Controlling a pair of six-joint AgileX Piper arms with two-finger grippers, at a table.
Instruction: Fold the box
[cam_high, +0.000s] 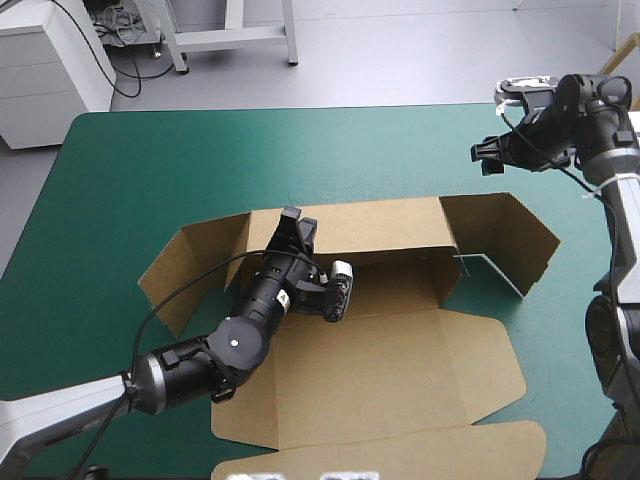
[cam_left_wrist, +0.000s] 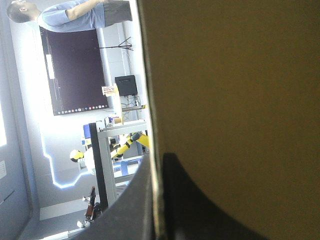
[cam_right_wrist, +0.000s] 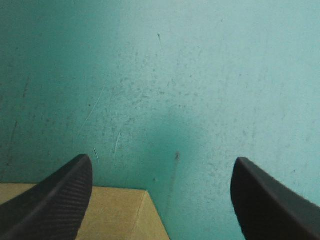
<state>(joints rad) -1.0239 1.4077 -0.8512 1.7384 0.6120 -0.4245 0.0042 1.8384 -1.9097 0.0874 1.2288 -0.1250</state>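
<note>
1. Counter (cam_high: 150, 160) under a teal-green cover, filling most of the high view, far edge near the top.
2. Brown box (cam_high: 400, 370), a cut sheet only partly raised, at the middle of the counter and reaching toward its near edge. Far wall (cam_high: 380, 225) standing upright across the sheet's far side. Left flap (cam_high: 190, 265) and right flap (cam_high: 500, 240) angled up and outward, one at each end of that wall. Rest of the sheet lying flat on the near side, a round-cornered flap closest to the near edge.
3. Left arm (cam_high: 200, 365) reaching in from the near left corner, stretched diagonally over the flat board toward the far wall.
4. Left gripper (cam_high: 298, 222) all but closed on the top edge of the far wall, toward the wall's left end, just beside the crease of the left flap. In the left wrist view, one black finger on each side of the board, the sheet's pale edge running up between them.
5. Right gripper (cam_high: 489, 154) raised over the far right part of the counter, beyond the right flap and apart from it, fingers spread wide, nothing held. In the right wrist view, teal-green cover ahead and a corner of brown board just beside one finger.
</note>
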